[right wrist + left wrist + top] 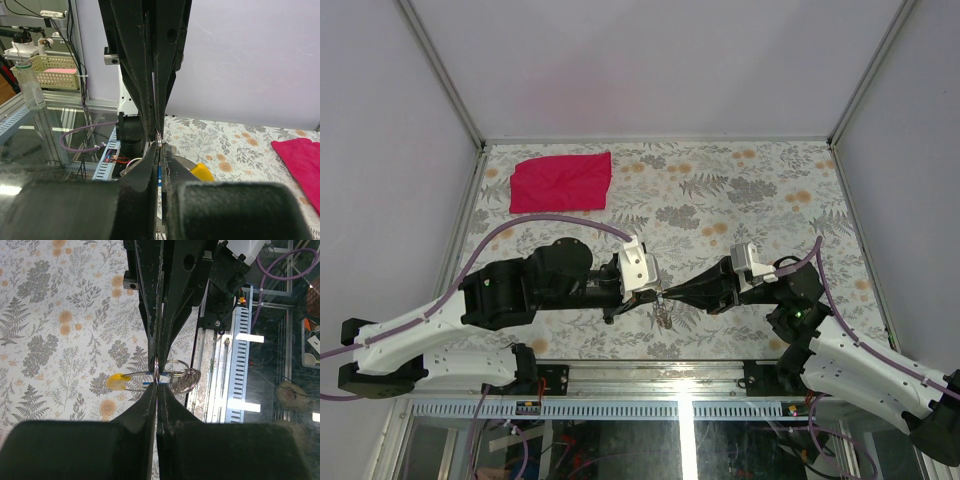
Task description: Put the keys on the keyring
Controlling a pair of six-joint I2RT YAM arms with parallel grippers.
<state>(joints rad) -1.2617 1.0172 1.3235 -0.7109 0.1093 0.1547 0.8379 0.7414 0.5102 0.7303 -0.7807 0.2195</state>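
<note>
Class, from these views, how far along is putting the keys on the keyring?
Done: no key is visibly threaded. In hand: the left end effector seems shut on the yellow key, the right end effector on the keyring. Left: threading that key on.

Lab: white-walled enclosure (650, 60), cable tray (620, 408).

The table (740, 200) is covered all over with a picture of grey leaves and orange flowers. It might be a printed sheet laid on top, but that is hard to tell from up here. A thin metal edge runs round it. One red cloth (561, 182) lies flat on the table in the far left corner, a little crumpled.
</note>
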